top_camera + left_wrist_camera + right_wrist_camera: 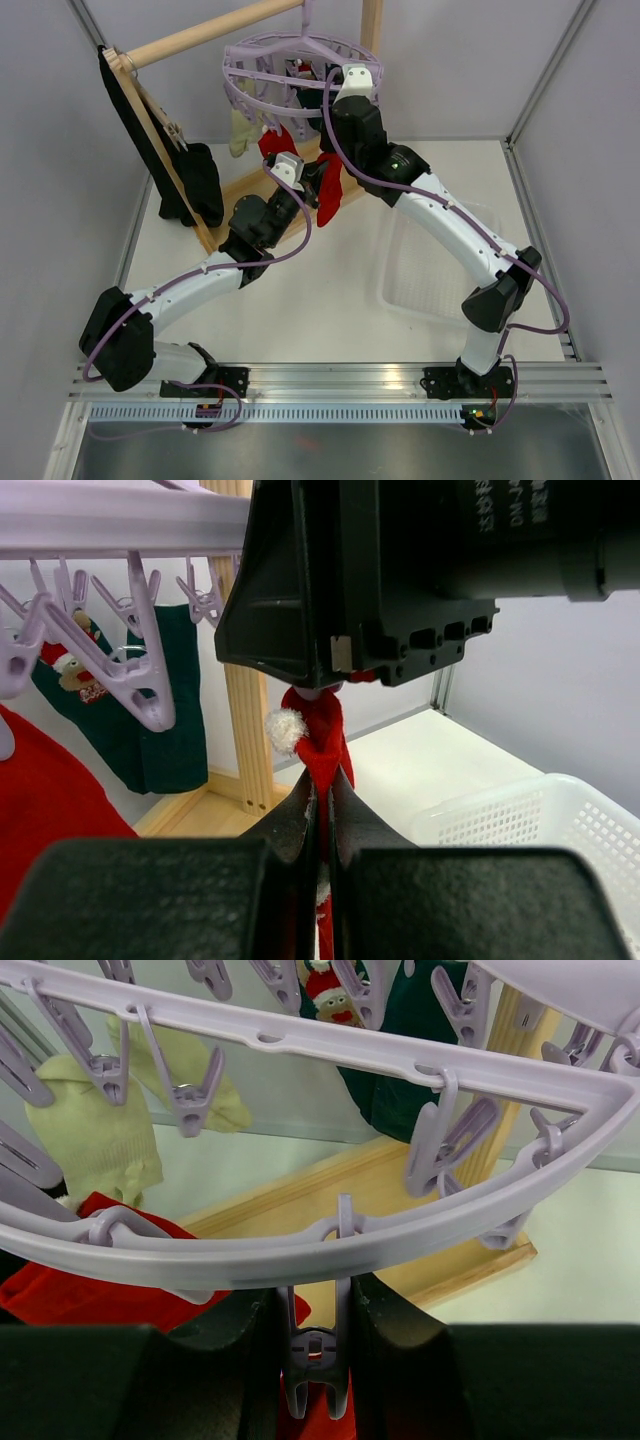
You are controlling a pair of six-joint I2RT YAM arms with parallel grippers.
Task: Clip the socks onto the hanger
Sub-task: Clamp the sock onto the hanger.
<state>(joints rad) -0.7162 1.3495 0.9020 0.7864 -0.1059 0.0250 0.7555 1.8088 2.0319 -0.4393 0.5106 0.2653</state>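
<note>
Left pincer (pixel 322 792) clenched on red sock (pixel 322 735), right pincer (pixel 314 1308) clamped around hanger clip (pixel 315 1358) directly above

White arms (pixel 450 215), black joints (pixel 500 295), purple cables (pixel 309 222)

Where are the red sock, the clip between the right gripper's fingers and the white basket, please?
red sock (pixel 323 748): left wrist view, bunched top.
clip (pixel 315 1348): right wrist view, spring hinge.
white basket (pixel 535 830): left wrist view, perforated wall.
</note>
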